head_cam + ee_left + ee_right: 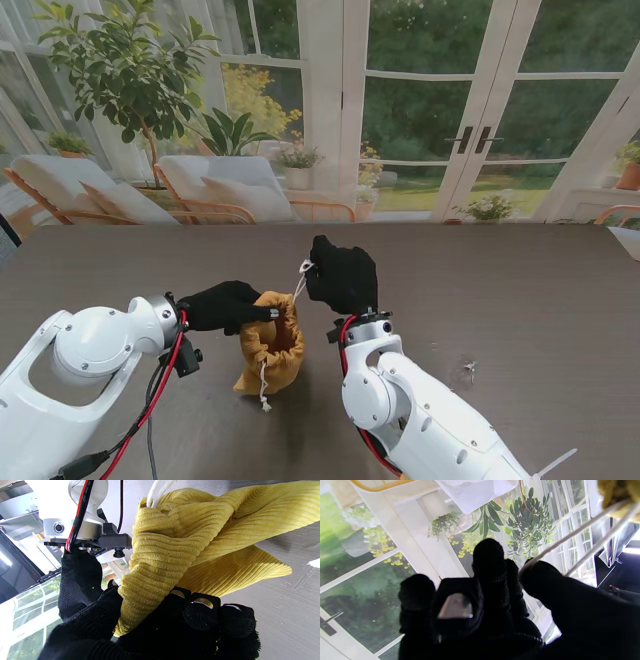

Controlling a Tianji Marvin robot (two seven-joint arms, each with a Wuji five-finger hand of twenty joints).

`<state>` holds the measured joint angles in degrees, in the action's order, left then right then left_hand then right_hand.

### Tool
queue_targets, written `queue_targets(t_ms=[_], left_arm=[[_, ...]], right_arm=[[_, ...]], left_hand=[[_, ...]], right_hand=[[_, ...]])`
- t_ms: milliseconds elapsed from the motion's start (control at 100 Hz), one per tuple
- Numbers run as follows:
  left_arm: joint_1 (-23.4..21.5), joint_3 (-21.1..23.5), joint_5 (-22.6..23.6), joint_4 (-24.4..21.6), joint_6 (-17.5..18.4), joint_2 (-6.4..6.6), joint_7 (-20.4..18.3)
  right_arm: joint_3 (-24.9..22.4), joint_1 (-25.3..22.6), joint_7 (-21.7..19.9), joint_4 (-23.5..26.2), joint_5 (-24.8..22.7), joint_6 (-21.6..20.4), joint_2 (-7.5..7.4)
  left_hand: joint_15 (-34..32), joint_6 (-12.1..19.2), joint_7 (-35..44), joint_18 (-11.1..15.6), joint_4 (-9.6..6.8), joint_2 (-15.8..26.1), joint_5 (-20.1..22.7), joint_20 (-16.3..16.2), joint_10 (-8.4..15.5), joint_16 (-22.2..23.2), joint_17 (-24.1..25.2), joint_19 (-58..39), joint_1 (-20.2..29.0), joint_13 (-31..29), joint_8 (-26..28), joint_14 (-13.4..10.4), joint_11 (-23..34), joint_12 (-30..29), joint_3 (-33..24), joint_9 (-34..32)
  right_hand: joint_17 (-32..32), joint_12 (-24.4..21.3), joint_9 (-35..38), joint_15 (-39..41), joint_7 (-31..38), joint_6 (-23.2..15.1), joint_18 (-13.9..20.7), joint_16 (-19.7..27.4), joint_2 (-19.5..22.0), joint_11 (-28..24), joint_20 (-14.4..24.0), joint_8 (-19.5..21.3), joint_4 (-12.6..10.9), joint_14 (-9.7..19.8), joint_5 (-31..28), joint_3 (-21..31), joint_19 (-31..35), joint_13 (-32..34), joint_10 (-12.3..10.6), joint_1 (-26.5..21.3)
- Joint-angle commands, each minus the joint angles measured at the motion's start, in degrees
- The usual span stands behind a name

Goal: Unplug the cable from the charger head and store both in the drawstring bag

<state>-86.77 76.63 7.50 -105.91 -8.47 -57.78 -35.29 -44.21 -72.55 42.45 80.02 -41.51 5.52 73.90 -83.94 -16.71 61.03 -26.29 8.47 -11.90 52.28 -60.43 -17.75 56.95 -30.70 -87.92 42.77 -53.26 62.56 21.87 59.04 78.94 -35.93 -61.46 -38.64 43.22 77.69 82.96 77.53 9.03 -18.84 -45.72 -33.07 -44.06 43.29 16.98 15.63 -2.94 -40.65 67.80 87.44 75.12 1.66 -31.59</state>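
The right hand (342, 274) pinches the white drawstring (301, 280) taut while the left hand (222, 305) clamps the yellow drawstring bag (270, 345) rim.

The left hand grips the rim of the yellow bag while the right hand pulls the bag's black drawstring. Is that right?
Not quite: the drawstring is white, not black, as the right wrist view shows it running taut from the right hand. The left hand does grip the rim of the yellow bag.
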Motion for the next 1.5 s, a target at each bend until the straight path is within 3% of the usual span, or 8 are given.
queue_targets(t_ms=[0, 90, 190, 390, 650, 890, 1220, 1490], left_arm=[[0.09, 0.01, -0.26, -0.18, -0.21, -0.11, -1.13], [0.15, -0.04, -0.35, -0.12, -0.25, -0.14, -1.05], [0.15, -0.04, -0.4, -0.11, -0.21, -0.17, -0.92], [-0.17, 0.1, -0.41, -0.39, -0.54, -0.23, -0.65], [-0.98, 0.48, -0.27, -0.63, -0.89, -0.73, 1.55], [-1.35, 0.51, -0.82, -0.13, -1.29, -1.42, 4.3], [-2.36, 0.88, -1.45, -0.08, -1.83, -2.07, 6.9], [-5.1, 2.4, 0.53, -2.09, -1.26, -2.61, 10.21]], right_arm=[[0.02, 0.04, -1.49, 0.49, -0.52, 0.73, -0.29], [0.15, 0.23, -1.91, 0.65, -1.42, 1.29, -0.59], [0.67, 0.83, -1.63, 0.29, -3.39, 1.73, -0.98], [1.16, 1.52, -0.37, -0.45, -4.77, 2.47, -1.02], [0.48, 2.06, 1.64, -0.66, -5.23, 0.71, -0.97], [-0.81, 2.44, -1.21, 0.94, -7.9, -2.88, -2.85], [-2.31, 1.54, -4.73, 4.65, -9.0, -3.46, -3.98], [-3.09, 0.69, -7.03, 7.43, -10.02, -2.74, -4.65]], left_hand=[[0.35, -2.04, 0.34, 0.67, -1.49, 2.01, -0.04, -1.21, -1.38, -0.17, 1.4, -0.23, 1.46, 0.61, -0.15, 2.39, 0.18, -0.49, 0.74, 0.53], [0.38, -2.14, 0.13, 0.54, -1.5, 2.05, 0.08, -1.21, -1.44, -0.16, 1.47, -0.16, 1.54, 0.63, -0.32, 2.41, 0.06, -0.56, 0.88, 0.52], [0.56, -2.0, -0.09, 0.53, -1.53, 2.1, 0.01, -1.21, -1.53, -0.2, 1.51, -0.11, 1.67, 0.76, -0.48, 2.53, -0.2, -0.68, 1.07, 0.63], [2.2, -2.01, -0.83, 0.27, -1.64, 2.03, 0.01, -0.88, -1.94, -0.62, 2.54, 0.97, 2.22, 1.35, -1.08, 3.35, -1.68, -1.45, 1.56, 0.76], [14.77, -2.57, -2.79, -0.7, -1.14, 1.67, -1.09, 3.69, -3.73, -3.55, 8.2, 7.22, 5.98, 5.74, -4.09, 7.29, -11.88, -8.41, 5.35, 2.96], [31.18, -2.01, -18.34, -0.03, -1.7, 2.02, -2.85, 10.97, -5.92, -9.74, 16.37, 13.45, 13.71, 11.31, -21.37, 9.59, -25.08, -21.18, 16.88, 5.78], [43.46, -2.44, -42.28, 1.4, -3.88, 1.21, -4.0, 17.07, -7.32, -14.72, 22.34, 16.37, 5.59, 16.81, -32.07, 9.94, -36.17, -31.86, 10.64, 9.04], [45.22, -0.71, -46.39, 2.24, -3.74, -1.65, -6.91, 16.92, -6.9, -15.12, 23.25, 16.25, 1.32, 19.22, -34.51, 8.99, -38.44, -32.81, 6.53, 11.77]], right_hand=[[-24.86, -0.39, 4.3, 1.0, 3.49, 2.02, 2.12, -0.97, -2.82, 0.78, -0.63, 0.76, -1.05, 3.54, 1.66, 3.85, 3.14, 0.3, 3.37, 0.68], [-25.27, -0.18, 4.39, 1.46, 4.31, 2.41, 3.24, -1.22, -3.81, 0.31, -0.28, 0.01, -1.4, 4.92, 1.7, 4.45, 4.44, 0.38, 2.94, 0.34], [-25.55, 1.77, 4.25, 2.94, 5.28, 3.02, 3.88, -1.94, -0.44, -3.36, -0.27, 0.82, -1.2, 5.38, 2.72, 2.46, 5.61, 0.39, 2.17, -0.12], [-26.12, 2.93, 5.34, 5.02, 4.8, 2.23, 5.56, -3.24, -0.3, -7.49, 0.01, 8.14, -1.93, 6.48, 0.6, 5.7, 8.04, 0.4, 1.86, 1.84], [-26.4, 2.59, 5.4, 5.67, 6.19, 0.73, 7.15, -3.76, -1.09, -9.76, 0.13, 11.02, -2.34, 7.55, 0.55, 8.4, 9.15, 0.44, 1.04, 3.69], [-26.34, 2.57, 5.27, 5.74, 5.81, -1.09, 7.44, -3.86, -1.06, -10.2, -0.1, 11.92, -2.51, 7.88, 0.48, 8.64, 8.95, 0.46, 0.78, 4.06], [-26.6, 3.36, 5.38, 7.17, 5.0, -1.31, 7.8, -4.6, -2.68, -12.01, 0.59, 13.05, -3.57, 7.92, -1.35, 10.24, 10.27, 0.44, 1.0, 4.29], [-26.91, 3.33, 5.42, 8.31, 3.89, -1.87, 8.17, -5.22, -5.16, -14.02, 0.99, 13.99, -5.34, 7.98, -3.76, 12.95, 11.51, 0.43, 1.18, 5.01]])
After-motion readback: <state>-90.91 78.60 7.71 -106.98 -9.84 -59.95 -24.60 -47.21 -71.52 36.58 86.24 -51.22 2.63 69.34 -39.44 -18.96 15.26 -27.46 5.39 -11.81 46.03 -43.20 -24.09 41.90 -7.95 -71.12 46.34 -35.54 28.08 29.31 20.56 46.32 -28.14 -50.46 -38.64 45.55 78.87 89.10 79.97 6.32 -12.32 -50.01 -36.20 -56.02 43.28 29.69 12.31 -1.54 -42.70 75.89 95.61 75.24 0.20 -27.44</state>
